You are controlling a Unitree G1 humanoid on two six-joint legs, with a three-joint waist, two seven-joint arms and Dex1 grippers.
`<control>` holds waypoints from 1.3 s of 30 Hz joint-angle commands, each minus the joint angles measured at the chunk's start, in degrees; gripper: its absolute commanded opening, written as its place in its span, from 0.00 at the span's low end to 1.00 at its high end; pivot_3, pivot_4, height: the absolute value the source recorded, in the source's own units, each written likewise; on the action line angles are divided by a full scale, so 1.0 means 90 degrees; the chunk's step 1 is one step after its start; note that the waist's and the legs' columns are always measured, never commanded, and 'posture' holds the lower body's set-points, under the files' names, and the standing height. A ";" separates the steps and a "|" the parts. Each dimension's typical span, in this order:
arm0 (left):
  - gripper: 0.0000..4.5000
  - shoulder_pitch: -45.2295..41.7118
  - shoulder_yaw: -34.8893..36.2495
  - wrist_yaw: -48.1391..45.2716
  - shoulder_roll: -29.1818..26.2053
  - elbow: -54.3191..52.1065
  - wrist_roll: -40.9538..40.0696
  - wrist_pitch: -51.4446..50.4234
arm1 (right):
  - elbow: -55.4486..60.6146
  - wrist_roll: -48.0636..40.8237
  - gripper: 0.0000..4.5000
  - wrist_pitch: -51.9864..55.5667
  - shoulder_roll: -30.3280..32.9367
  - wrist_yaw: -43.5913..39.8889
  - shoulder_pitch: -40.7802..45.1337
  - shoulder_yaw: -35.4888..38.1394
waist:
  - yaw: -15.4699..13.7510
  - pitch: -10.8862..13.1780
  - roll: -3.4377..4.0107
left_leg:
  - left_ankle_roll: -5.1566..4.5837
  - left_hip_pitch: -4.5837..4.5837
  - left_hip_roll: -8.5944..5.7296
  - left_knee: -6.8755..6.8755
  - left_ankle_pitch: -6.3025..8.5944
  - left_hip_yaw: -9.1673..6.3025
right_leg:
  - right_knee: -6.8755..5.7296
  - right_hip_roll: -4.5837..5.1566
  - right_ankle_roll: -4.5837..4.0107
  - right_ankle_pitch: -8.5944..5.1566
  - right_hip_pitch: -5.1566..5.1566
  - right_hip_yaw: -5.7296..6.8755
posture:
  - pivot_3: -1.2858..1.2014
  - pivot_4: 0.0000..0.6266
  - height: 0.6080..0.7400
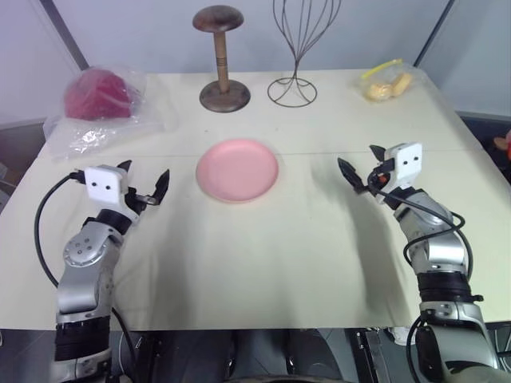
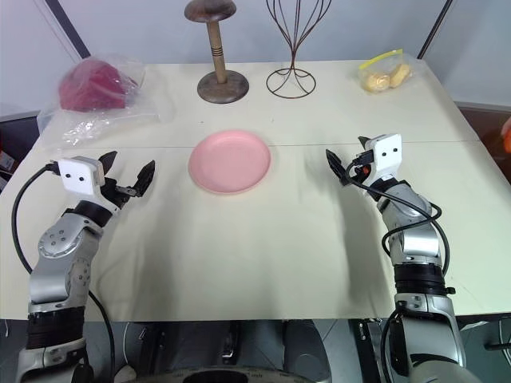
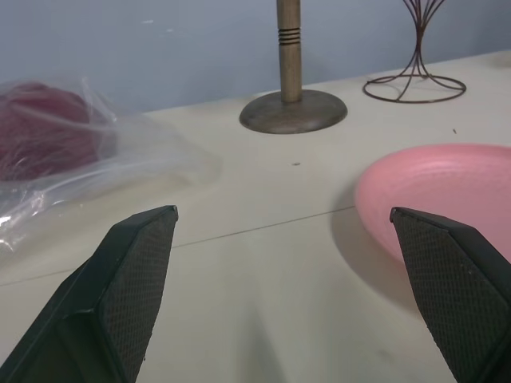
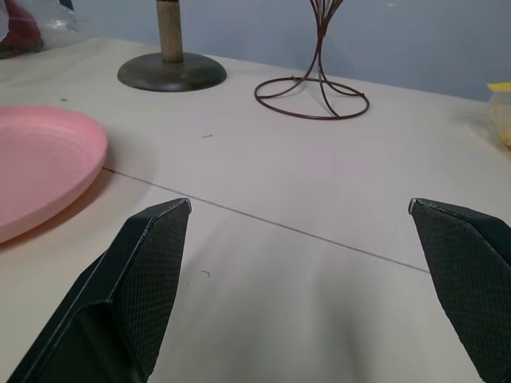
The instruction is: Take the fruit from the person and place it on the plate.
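Two claws, left claw (image 1: pixel 148 189) and right claw (image 1: pixel 361 170), hover wide open, empty, flanking bare plate (image 1: pixel 237 169) on table (image 1: pixel 263 247). Step: awaiting handover. Next: reach for offered fruit, close gently.

No words, numbers or signs can be read on anything here.
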State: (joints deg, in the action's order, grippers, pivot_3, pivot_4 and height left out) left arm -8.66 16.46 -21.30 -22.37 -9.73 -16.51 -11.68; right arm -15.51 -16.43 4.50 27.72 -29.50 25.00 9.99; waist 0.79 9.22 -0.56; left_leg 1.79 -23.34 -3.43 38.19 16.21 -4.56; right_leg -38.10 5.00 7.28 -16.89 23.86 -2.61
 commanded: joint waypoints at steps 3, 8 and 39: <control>0.99 -0.0098 0.0041 -0.0021 -0.0014 -0.0169 -0.0144 0.0021 | 0.0036 0.0017 1.00 -0.0211 -0.0017 0.0027 0.0118 0.0139 | 0.0001 0.0000 0.0000 | 0.0000 0.0000 0.0000 0.0000 0.0000 0.0000 | 0.0000 0.0000 0.0000 0.0000 0.0000 0.0000 | 0.52 0.24 1.00; 0.99 -0.0097 0.0053 -0.0009 -0.0029 -0.0173 -0.0124 0.0062 | 0.0018 0.0011 1.00 -0.0234 -0.0007 0.0025 0.0089 0.0150 | 0.0002 0.0000 0.0000 | 0.0000 0.0000 0.0000 0.0000 0.0000 0.0000 | 0.0000 0.0000 0.0000 0.0000 0.0000 0.0000 | 0.52 0.24 1.00; 0.99 -0.0136 0.0068 -0.0017 -0.0042 -0.0105 -0.0101 0.0126 | -0.0227 0.0044 1.00 -0.0361 -0.0013 -0.0005 0.0227 0.0118 | 0.0003 0.0000 0.0000 | 0.0000 0.0000 0.0000 0.0000 0.0000 0.0000 | 0.0000 0.0000 0.0000 0.0000 0.0000 0.0000 | 0.52 0.24 1.00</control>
State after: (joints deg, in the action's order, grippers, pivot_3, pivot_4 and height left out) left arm -9.25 16.47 -21.36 -22.28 -9.57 -16.96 -11.90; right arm -18.26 -15.98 2.84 27.68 -29.49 25.79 9.98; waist 0.82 9.22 -0.56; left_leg 1.79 -23.34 -3.43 38.19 16.21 -4.56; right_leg -38.10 5.00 7.28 -16.89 23.86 -2.61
